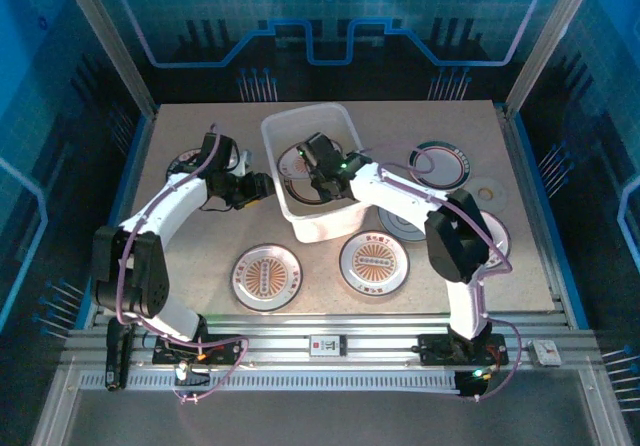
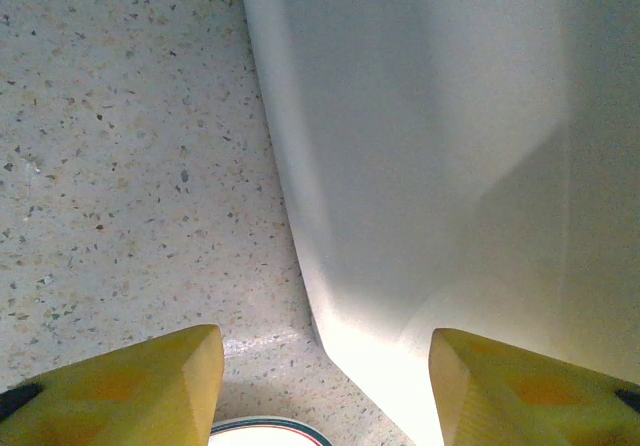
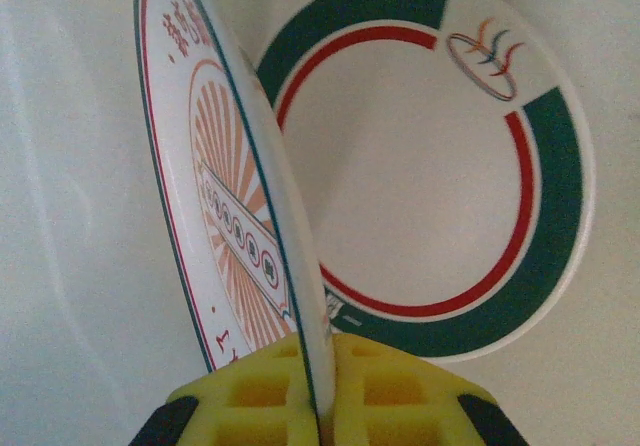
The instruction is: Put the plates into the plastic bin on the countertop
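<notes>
The translucent white plastic bin stands at the middle back of the countertop. My right gripper reaches into it, shut on the rim of an orange-patterned plate held on edge. Under it a plate with a green and red rim lies flat on the bin floor. My left gripper is open beside the bin's left wall, its yellow fingers apart with nothing gripped. A plate rim shows just below them.
Two orange-centred plates lie in front of the bin. A dark-rimmed plate sits at the back right, another plate at the back left, and more under the right arm. A thin pale disc lies at the right.
</notes>
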Controlling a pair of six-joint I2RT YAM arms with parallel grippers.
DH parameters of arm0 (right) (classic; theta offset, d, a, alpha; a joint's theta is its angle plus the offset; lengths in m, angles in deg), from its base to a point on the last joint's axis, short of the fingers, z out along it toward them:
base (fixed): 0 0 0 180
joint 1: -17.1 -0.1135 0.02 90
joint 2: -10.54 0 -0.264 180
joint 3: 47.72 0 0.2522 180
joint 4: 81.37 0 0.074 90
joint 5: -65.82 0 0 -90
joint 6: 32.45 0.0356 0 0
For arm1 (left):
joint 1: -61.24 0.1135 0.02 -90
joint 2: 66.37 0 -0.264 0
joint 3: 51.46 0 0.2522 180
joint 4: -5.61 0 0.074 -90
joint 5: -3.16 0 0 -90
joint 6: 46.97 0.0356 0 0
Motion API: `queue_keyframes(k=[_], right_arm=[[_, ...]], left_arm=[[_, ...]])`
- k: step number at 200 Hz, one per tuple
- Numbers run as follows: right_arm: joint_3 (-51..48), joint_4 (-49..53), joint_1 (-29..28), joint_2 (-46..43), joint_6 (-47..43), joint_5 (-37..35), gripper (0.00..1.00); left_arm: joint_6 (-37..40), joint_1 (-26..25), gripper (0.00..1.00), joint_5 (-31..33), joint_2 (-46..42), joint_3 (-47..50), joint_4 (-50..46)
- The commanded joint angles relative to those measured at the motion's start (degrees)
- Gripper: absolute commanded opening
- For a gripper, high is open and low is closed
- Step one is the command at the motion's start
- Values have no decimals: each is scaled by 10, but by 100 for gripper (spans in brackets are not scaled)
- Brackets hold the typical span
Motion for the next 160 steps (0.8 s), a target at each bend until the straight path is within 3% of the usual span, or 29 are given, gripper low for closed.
queue_keyframes(k=[1, 62, 122, 145, 160], right_arm=[[17, 32, -8, 14, 38, -39, 0], [16, 26, -6, 37, 55, -74, 0], [6, -13, 1, 63, 41, -48, 0], [12, -9, 1, 67, 35, -37, 12], [9, 1, 0, 62, 36, -37, 14]], left_arm=[[14, 0, 58, 14, -19, -4, -18], [14, 10, 60, 27, -31, 2, -23], [15, 15, 60, 36, -36, 1, -28], [16, 17, 60, 42, -41, 3, -34], [16, 20, 60, 44, -43, 5, -35]])
